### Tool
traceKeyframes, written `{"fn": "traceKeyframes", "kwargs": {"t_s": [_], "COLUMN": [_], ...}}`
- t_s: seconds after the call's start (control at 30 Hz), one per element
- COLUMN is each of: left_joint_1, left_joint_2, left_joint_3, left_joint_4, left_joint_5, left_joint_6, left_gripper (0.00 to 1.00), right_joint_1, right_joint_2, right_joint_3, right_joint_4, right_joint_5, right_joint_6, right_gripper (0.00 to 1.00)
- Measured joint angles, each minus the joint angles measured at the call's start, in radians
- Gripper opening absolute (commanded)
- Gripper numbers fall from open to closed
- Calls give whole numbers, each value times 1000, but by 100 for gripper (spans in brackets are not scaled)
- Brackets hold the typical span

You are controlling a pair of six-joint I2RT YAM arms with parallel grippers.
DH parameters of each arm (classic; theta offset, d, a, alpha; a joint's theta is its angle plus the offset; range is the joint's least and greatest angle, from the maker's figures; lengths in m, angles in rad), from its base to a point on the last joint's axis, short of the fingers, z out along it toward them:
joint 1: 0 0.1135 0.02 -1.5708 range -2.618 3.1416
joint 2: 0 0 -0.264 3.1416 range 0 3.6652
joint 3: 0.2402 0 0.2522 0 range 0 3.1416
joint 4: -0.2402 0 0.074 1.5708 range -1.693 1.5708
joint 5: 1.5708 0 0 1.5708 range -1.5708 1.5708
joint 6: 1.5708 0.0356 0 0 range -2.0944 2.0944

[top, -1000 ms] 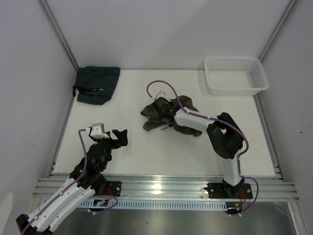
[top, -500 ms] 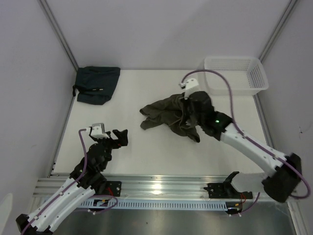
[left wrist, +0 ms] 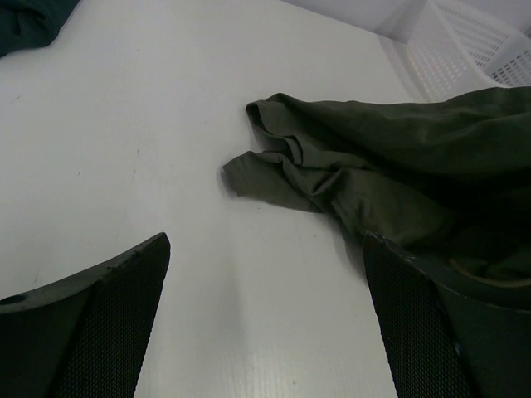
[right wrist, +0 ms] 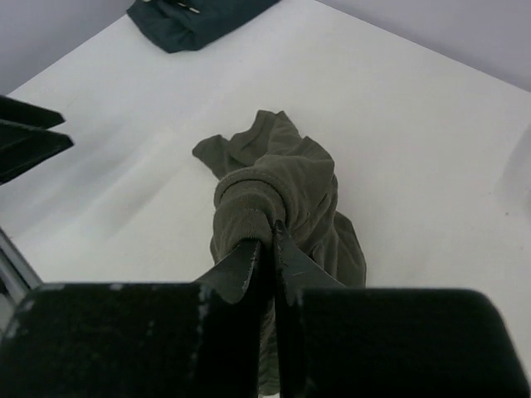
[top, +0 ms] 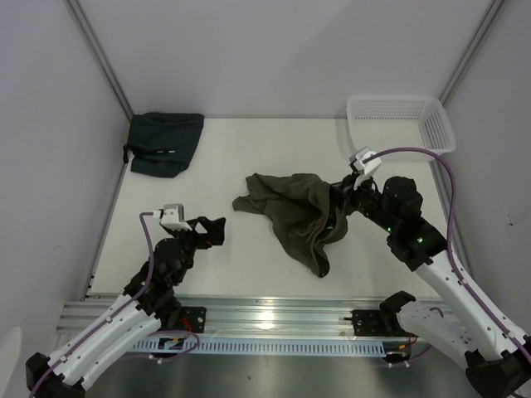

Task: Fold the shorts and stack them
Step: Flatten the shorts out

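Observation:
The olive-green shorts (top: 292, 211) hang crumpled from my right gripper (top: 342, 207), part lifted and part trailing on the white table at centre. In the right wrist view the gripper (right wrist: 272, 236) is shut on a bunched fold of the shorts (right wrist: 286, 186). My left gripper (top: 211, 231) is open and empty, low over the table left of the shorts. In the left wrist view its fingers (left wrist: 108, 315) frame bare table, with the shorts (left wrist: 365, 166) ahead at the right.
A folded dark teal garment (top: 164, 142) lies at the table's far left corner. A white plastic basket (top: 401, 125) stands at the far right corner. Grey walls close in both sides and the back. A metal rail runs along the near edge.
My right gripper has lifted the shorts, moving a little to the right and spreading the cloth. My left gripper has shifted slightly right toward the shorts.

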Motion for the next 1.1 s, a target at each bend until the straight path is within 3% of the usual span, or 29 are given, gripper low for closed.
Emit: {"fn": "traceKeyframes", "kwargs": {"t_s": [0.27,0.43,0.57,0.63,0.87,1.1], "left_joint_1": [3,13,13,13,13,13], "left_joint_2": [222,506,813,886,994,1070], "left_joint_3": [44,78,203,227,311,356], "left_joint_4": [237,516,600,637,695,753], "left_joint_5": [106,391,589,652,846,890], "left_joint_6": [56,241,401,451,628,777], "left_gripper": [99,99,99,99,99,99], "right_joint_1": [0,0,0,0,0,0], "right_joint_2": [-63,-63,-71,-78,-96,-101], "right_joint_3": [-29,-53,-53,-53,-19,28], "right_joint_4": [-14,-39,-55,-67,-141,-195], "right_joint_5": [-76,-85,-120,-131,-167,-235], "right_joint_6": [22,31,32,32,25,15], "right_gripper": [3,1,0,0,0,0]}}
